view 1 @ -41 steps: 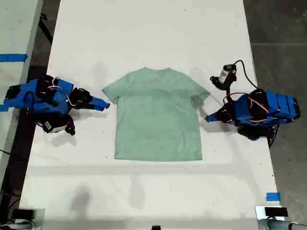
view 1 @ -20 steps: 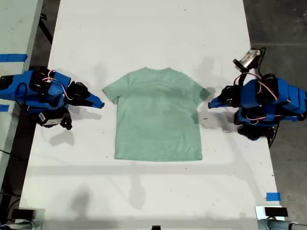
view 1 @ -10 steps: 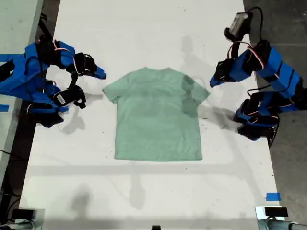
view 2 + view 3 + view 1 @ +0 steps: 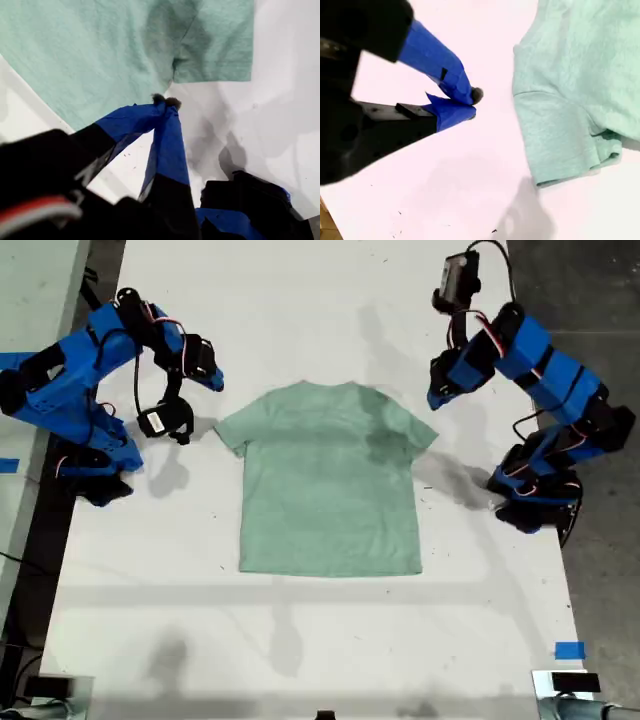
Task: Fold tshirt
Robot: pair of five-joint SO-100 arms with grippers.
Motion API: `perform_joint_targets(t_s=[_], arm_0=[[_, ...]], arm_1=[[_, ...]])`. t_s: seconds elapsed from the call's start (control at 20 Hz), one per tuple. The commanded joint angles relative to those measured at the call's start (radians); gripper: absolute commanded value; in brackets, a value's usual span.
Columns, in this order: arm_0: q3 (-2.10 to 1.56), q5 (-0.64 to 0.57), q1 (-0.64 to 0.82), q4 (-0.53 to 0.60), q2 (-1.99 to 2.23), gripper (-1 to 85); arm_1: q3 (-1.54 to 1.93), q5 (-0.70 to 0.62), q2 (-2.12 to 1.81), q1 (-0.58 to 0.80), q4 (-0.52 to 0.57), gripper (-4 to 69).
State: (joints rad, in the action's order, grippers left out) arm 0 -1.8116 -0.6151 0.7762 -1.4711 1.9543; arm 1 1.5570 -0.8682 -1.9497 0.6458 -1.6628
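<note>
The tshirt (image 4: pixel 328 478) lies flat and spread on the white tabletop (image 4: pixel 320 300), near the middle of the exterior view, collar toward that view's top and hem toward its bottom, so its long axis runs top to bottom and the sleeves point to the view's left and right. No fold is made yet, as far as I can judge. My first gripper (image 4: pixel 165 102) hangs above the tabletop just off a sleeve (image 4: pixel 212 55); by the sleeve and armpit at its tips, I take it for the arm at the exterior view's right (image 4: pixel 437 395), raised near that sleeve and the shoulder. Its jaws are closed on nothing, tips meeting. My second gripper (image 4: pixel 470 102) hovers over bare tabletop beside the other sleeve (image 4: pixel 555 137), apart from it; this looks to be the arm at the exterior view's left (image 4: pixel 210 378). Its jaws are closed, tips meeting, and hold nothing. Each sleeve lies inward from its gripper, toward the middle of the tabletop, and each arm is the nearer one to its own sleeve. The tabletop is plain and smooth with ample free room around the cloth; dark floor shows at the exterior view's right edge.
</note>
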Motion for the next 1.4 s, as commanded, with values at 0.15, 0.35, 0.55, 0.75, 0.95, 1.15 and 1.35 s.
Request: perform_joint_targets(t_s=[0.15,0.35,0.55,0.75,0.95,1.15,1.35], arm_0=[[0.063,-0.051,0.017,-0.058,-0.06,0.1],[0.063,-0.049,-0.005,-0.083,-0.043,0.1],[0.061,-0.043,-0.026,-0.087,-0.034,0.1],[0.054,-0.035,-0.043,-0.086,-0.034,0.1],[0.046,-0.035,-0.046,-0.081,-0.034,0.1],[0.044,-0.034,-0.046,-0.075,-0.034,0.1],[0.043,-0.034,-0.046,-0.072,-0.035,0.1]], arm_1=[[-0.048,-0.091,-0.006,0.035,-0.008,23.8],[0.009,-0.135,-0.009,0.095,-0.003,28.4],[0.236,-0.192,-0.025,0.176,0.132,32.3],[0.534,-0.245,-0.037,0.236,0.408,32.6],[0.71,-0.279,0.038,0.287,0.624,32.4],[0.699,-0.296,0.186,0.314,0.681,30.9],[0.584,-0.307,0.328,0.31,0.624,26.8]])
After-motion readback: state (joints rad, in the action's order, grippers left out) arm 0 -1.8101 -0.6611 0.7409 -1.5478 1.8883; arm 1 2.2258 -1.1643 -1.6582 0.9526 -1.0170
